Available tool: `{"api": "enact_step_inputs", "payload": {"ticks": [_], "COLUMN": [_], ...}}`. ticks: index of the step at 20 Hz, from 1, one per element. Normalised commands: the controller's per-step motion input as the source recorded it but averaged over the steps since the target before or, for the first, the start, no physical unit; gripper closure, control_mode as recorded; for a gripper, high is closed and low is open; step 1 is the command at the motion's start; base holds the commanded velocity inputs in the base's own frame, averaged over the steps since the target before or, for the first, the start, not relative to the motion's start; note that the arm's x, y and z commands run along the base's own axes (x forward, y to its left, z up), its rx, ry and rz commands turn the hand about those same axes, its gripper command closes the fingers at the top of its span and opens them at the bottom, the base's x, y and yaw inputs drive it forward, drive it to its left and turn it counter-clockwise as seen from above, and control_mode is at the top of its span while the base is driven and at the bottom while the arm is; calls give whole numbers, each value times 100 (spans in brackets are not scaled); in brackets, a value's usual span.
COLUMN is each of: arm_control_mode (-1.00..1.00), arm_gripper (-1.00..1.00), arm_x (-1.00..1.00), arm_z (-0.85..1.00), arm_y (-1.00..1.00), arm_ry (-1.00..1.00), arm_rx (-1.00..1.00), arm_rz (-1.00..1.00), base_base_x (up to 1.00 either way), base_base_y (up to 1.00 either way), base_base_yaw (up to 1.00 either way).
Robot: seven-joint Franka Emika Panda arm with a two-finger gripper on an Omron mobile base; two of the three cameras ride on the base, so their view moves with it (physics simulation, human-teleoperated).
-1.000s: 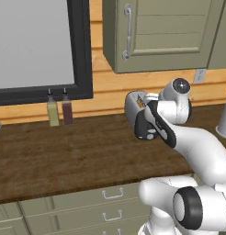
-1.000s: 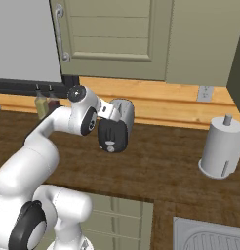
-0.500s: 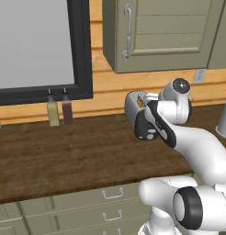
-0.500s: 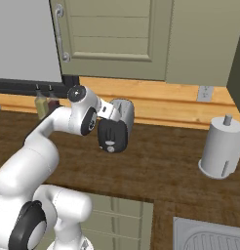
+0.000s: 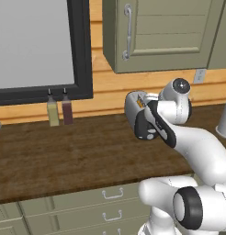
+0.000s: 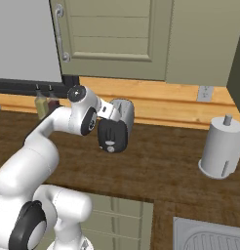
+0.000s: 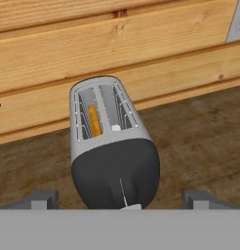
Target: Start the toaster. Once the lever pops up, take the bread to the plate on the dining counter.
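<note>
The toaster (image 7: 112, 151) lies straight ahead in the hand view, its black end panel facing me and its silvery slotted top behind. The bread (image 7: 94, 120) shows as a thin orange-tan edge deep in the left slot. My gripper (image 7: 122, 201) is open, with one fingertip on either side of the black panel and apart from it. From the base, the toaster (image 5: 134, 110) (image 6: 121, 119) stands on the dark wood worktop (image 5: 64, 151) by the wooden wall, partly behind my arm. The plate and the dining counter are out of view.
Two small bottles (image 5: 52, 112) (image 5: 67, 110) stand at the wall under a dark-framed window (image 5: 82, 50). A paper towel roll (image 6: 222, 149) is to the right, with a sink (image 6: 210, 239) at the near right. A cabinet (image 5: 156, 32) hangs above the toaster.
</note>
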Motion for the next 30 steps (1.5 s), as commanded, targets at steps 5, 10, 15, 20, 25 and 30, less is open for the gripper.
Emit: {"api": "enact_step_inputs", "payload": {"ticks": [5,10,15,20,25,30], "arm_control_mode": [-100,-100,-100,-100,-100,-100], "arm_gripper": [-100,-100,-100,-100,-100,-100], "arm_x": [0,0,0,0,0,0], "arm_z": [0,0,0,0,0,0], "arm_y": [0,0,0,0,0,0], "arm_ry": [0,0,0,0,0,0], "arm_rx": [0,0,0,0,0,0], "arm_rz": [0,0,0,0,0,0], "base_base_x": [0,0,0,0,0,0], "base_base_y": [0,0,0,0,0,0], "base_base_yaw": [0,0,0,0,0,0]}}
